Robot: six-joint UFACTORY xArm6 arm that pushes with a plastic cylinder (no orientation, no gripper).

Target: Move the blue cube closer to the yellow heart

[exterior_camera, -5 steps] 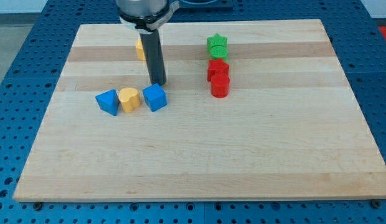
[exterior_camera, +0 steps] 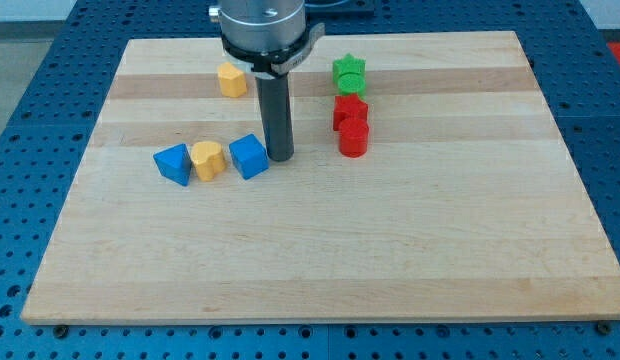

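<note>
Wooden surface [exterior_camera: 390, 250] carries 1 blue cube [exterior_camera: 248, 156], nearly touching the yellow heart [exterior_camera: 207, 158]. No claw here: the rod's tip [exterior_camera: 280, 157] has shifted from above the cube to its right side, ready to nudge it leftward.

Blue cube [exterior_camera: 248, 156], flat on the wooden board, rotated with one corner toward the view's bottom, yellow heart [exterior_camera: 207, 159] just beside it on the view's left, lying flat, the two nearly touching, left of board centre
</note>
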